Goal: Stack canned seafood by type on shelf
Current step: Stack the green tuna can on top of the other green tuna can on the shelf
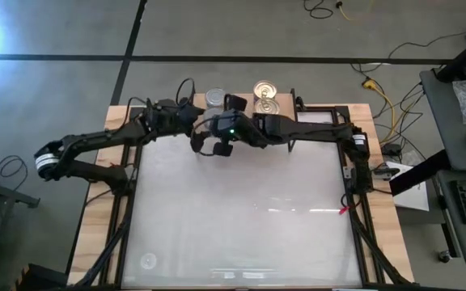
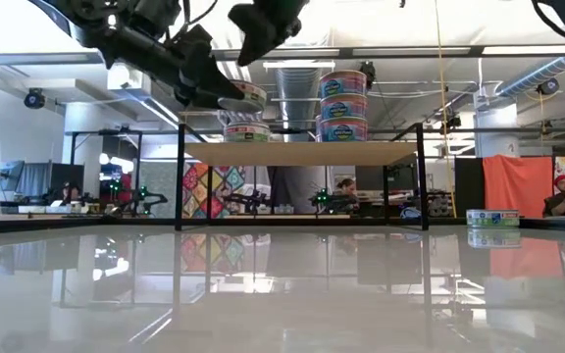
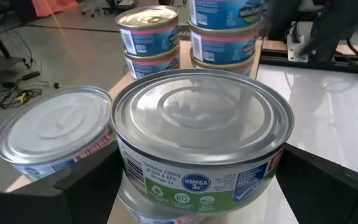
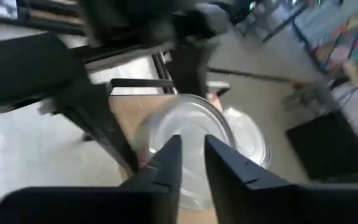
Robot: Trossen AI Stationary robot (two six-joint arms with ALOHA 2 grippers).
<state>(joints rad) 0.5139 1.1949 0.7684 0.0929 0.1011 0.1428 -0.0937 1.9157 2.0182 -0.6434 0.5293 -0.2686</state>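
My left gripper is shut on a silver-topped tin at the shelf's left part. In the low view this tin hangs just above another tin standing on the light-wood shelf. A second silver-topped tin stands beside it. Farther along the shelf are two stacks of blue-labelled tins; the taller stack holds three. From above I see gold tops. My right gripper hovers over the table near the shelf, holding nothing, its fingers a narrow gap apart. My left gripper pinches the silver-topped tin by its side wall, one finger on each side, coming in level from the table's left. The tin is lifted clear, slightly tilted, top up, above the tin beneath it.
The shelf stands on thin black legs at the far edge of the glossy white table. My right arm reaches across in front of the shelf, close to my left gripper. The near half of the table has free room.
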